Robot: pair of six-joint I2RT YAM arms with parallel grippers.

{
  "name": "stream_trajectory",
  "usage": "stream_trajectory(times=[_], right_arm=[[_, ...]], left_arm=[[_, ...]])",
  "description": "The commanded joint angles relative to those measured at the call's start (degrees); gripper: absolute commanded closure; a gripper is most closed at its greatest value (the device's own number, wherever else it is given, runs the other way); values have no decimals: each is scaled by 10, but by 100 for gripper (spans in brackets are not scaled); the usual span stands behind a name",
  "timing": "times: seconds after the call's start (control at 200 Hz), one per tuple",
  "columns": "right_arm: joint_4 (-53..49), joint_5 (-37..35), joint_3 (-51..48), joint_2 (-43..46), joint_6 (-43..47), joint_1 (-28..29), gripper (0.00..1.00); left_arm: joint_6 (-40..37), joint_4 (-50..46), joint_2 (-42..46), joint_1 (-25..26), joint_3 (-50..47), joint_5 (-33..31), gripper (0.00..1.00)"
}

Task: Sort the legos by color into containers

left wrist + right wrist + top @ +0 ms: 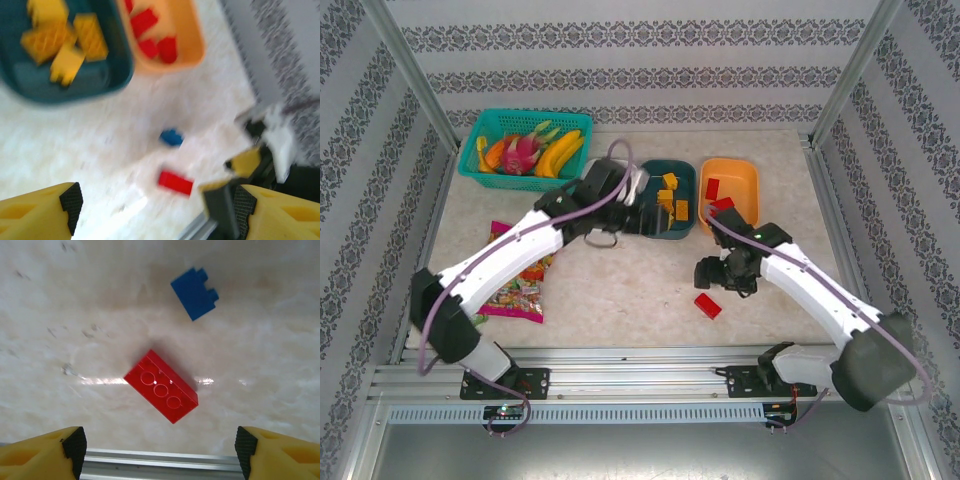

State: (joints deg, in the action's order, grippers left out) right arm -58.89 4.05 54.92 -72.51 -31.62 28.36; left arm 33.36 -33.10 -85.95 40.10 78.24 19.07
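Observation:
A red lego [161, 386] lies upside down on the table, just ahead of my right gripper [160, 455], which is open and empty. A blue lego [195, 292] lies farther out. From above, the red lego [707, 305] sits by the right gripper [710, 275]. The dark teal dish [685, 222] holds yellow legos [670, 195]; the orange dish [745, 175] holds red legos [713, 188]. My left gripper [155, 210] is open and empty, hovering near the teal dish [107, 80]; its view is blurred. The white dish [639, 183] is mostly hidden under the left wrist.
A teal mesh basket of fruit [525, 143] stands at the back left. A colourful candy bag [515, 290] lies under the left forearm. The metal rail [160, 460] of the table's near edge runs close in front of the red lego.

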Motion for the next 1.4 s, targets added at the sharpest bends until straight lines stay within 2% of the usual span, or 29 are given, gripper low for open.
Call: stream_trajectory(times=[0.0,0.15,0.295,0.495,0.794,1.094,1.304,1.394], right_arm=[[5,6,-5,-52,36,22,18],[14,7,-5,-114,45,28,18],[32,-2,-8,-149,57,29,20],[63,2,-6,-203,68,32,28],[75,0,-17,-230,69,45,29],[79,-15,-34,-234,64,57,47],[79,-29,-20,-223,59,63,70],[64,-37,3,-194,51,64,73]], left_arm=[[33,19,91,25,-111,4,18],[67,21,196,55,-225,-21,17],[92,8,258,67,-274,-43,17],[104,12,285,78,-291,-41,17],[109,-5,306,96,-305,-29,18],[113,5,297,100,-301,-31,18],[115,16,288,103,-296,-25,18],[119,25,285,104,-289,-21,18]])
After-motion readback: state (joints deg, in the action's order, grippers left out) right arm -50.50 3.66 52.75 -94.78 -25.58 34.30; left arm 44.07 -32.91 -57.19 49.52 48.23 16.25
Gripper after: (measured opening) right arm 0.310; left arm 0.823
